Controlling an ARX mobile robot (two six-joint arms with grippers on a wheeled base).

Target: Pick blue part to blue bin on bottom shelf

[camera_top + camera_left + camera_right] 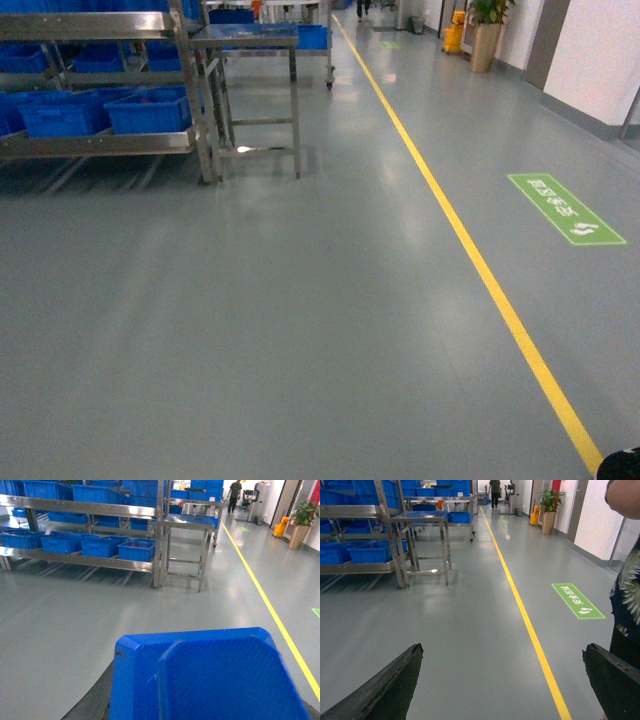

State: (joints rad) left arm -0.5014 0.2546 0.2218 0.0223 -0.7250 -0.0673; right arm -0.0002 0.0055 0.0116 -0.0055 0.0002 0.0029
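Observation:
In the left wrist view a large blue part (215,675) with bevelled corners fills the lower frame; my left gripper (205,705) is shut on it, and a dark finger (95,700) shows on each side of it. Ahead to the left, the bottom shelf (75,557) of the steel rack carries a row of blue bins (136,550). The head view shows the same shelf (100,143) and bins (148,110) at the upper left, a good way off. My right gripper (502,652) hangs open over bare floor with nothing between its fingers.
A steel table (250,60) stands right of the rack. A yellow floor line (470,250) runs down the aisle beside a green floor sign (565,208). A person (625,595) stands close on the right, another (495,490) walks far ahead, near a potted plant (550,502).

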